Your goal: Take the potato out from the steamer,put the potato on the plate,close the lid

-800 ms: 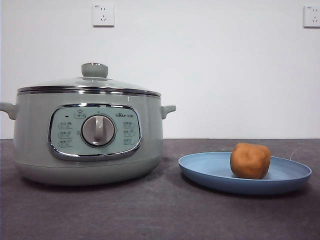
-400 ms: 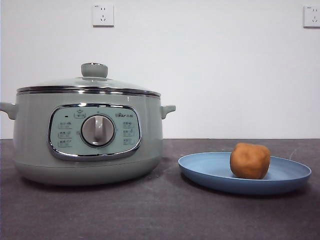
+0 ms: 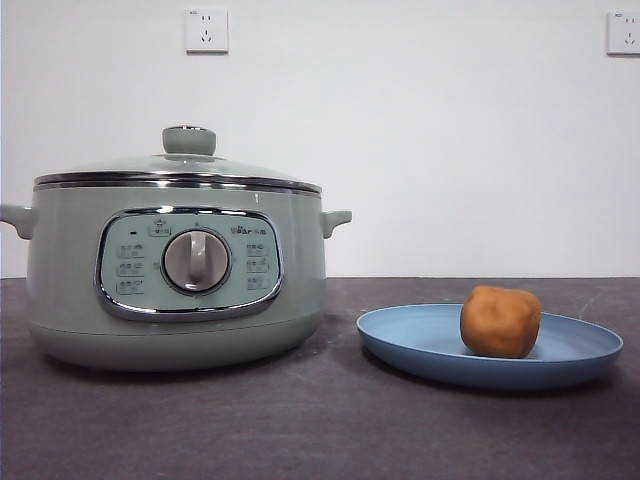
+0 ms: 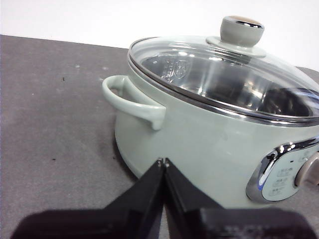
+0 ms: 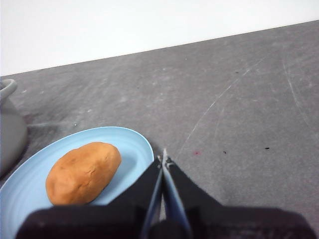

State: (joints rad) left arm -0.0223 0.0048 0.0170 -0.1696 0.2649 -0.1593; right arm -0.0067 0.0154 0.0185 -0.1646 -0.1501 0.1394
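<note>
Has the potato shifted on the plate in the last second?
No. In the front view the potato sits at the same spot on the plate, equally far from the steamer, as in both earlier pictures.

We see the steamer [image 3: 175,270] at the left of the dark table [image 3: 320,420], its lid [image 3: 180,168] seated flat on the rim. To its right, apart from it, the plate [image 3: 420,345] carries the potato [image 3: 500,321]. 2 wall sockets [image 3: 206,30] sit high behind.
</note>
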